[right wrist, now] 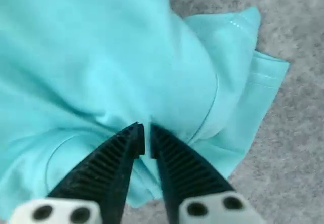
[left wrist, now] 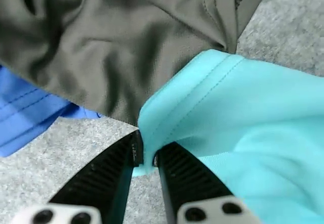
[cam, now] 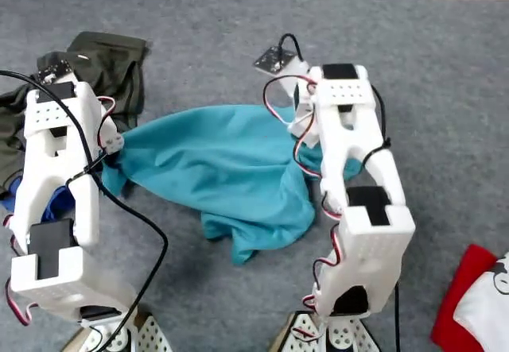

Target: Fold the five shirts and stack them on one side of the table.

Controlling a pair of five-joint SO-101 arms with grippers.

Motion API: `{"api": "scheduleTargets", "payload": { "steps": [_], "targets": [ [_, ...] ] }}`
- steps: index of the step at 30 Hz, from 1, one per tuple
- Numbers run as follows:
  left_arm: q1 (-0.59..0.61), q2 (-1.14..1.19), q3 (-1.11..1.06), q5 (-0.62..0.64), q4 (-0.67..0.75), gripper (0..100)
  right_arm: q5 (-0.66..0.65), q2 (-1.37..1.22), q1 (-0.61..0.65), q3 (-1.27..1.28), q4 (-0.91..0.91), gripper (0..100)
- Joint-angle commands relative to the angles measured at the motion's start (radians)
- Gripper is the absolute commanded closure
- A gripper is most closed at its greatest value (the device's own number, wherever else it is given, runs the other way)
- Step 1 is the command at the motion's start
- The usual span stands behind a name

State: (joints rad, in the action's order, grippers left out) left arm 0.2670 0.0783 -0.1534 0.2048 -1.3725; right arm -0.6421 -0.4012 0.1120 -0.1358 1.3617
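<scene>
Grey table, teal shirt, olive shirt, red shirt

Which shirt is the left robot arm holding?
The crumpled teal cloth shirt in the middle: the left end effector pinches it, and the right end effector is over it, holding nothing. The dark olive shirt lies loose nearby.

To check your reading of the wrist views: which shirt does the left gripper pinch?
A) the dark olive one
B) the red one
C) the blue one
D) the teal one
D: the left gripper is shut on a hemmed fold of the teal shirt, while the dark olive shirt and blue shirt lie beyond its tips.
</scene>
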Motion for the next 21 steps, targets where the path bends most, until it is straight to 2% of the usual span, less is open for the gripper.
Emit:
{"api": "scheduleTargets", "payload": {
  "steps": [1,3,5,8,12,16,21],
  "targets": [
    [0.005,-0.019,0.011,-0.005,0.000,98,0.008,0.001,-0.016,-0.099,0.098,77.1],
    [0.005,-0.019,0.011,-0.005,0.000,98,0.002,0.004,-0.018,-0.131,0.169,67.9],
    [0.005,-0.019,0.005,-0.005,0.015,98,-0.046,0.027,-0.012,-0.142,0.261,65.8],
    [0.009,-0.019,0.005,-0.005,0.026,98,-0.081,0.108,0.012,-0.136,0.368,70.9],
    [0.011,-0.019,0.005,-0.006,0.026,98,-0.123,0.294,0.062,-0.027,0.402,83.3],
    [0.012,-0.019,0.005,-0.006,0.023,98,-0.155,0.507,0.173,0.219,0.396,92.4],
    [0.012,-0.021,0.005,-0.008,0.023,98,-0.155,0.728,0.312,0.576,0.252,95.2]
  ]
}}
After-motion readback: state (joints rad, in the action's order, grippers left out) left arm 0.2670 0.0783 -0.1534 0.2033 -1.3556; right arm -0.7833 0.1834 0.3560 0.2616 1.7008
